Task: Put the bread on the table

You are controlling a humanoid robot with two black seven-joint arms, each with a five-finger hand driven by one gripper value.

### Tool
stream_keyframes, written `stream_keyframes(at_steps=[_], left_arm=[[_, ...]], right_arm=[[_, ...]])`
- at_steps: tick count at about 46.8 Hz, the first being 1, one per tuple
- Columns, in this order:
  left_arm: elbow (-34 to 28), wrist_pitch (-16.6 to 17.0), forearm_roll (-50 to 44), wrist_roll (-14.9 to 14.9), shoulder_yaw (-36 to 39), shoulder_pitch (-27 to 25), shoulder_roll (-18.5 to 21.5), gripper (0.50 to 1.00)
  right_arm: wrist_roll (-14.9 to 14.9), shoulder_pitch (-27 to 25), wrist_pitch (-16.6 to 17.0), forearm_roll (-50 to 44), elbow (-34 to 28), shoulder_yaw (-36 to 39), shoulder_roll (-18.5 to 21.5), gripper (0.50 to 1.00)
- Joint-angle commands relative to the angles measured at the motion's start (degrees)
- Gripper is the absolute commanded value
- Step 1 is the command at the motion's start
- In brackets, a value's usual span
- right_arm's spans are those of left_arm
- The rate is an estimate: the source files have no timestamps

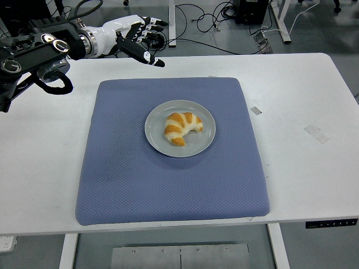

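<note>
The bread, a golden croissant [182, 128], lies on a grey plate [197, 144] in the middle of a blue mat [129, 179] on the white table [303, 168]. My left hand [143, 36] is raised over the table's far left, well up and left of the plate. Its fingers are spread and hold nothing. The right arm does not show.
Two strips of clear tape [317, 133] lie on the table to the right of the mat. Cables [213, 22] and a desk leg show on the floor beyond the far edge.
</note>
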Motion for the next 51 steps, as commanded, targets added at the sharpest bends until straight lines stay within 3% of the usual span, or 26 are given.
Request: stream_keyframes(at_steps=[1,23,51], left_arm=[[-2.1,0.0,2.7,0.1,-0.1,-0.1,0.0,0.954],[-11.6,0.1,7.5,0.9,4.2,-2.0,0.4,0.954],[-11.8,0.7,7.4,0.7,6.9,2.0,-0.1,0.954]], right_arm=[[0.0,0.0,0.0,0.0,0.0,0.0,0.0,1.0],[0.0,0.0,0.0,0.0,0.0,0.0,0.0,1.0],[0.0,0.0,0.0,0.0,0.0,0.0,0.0,1.0]])
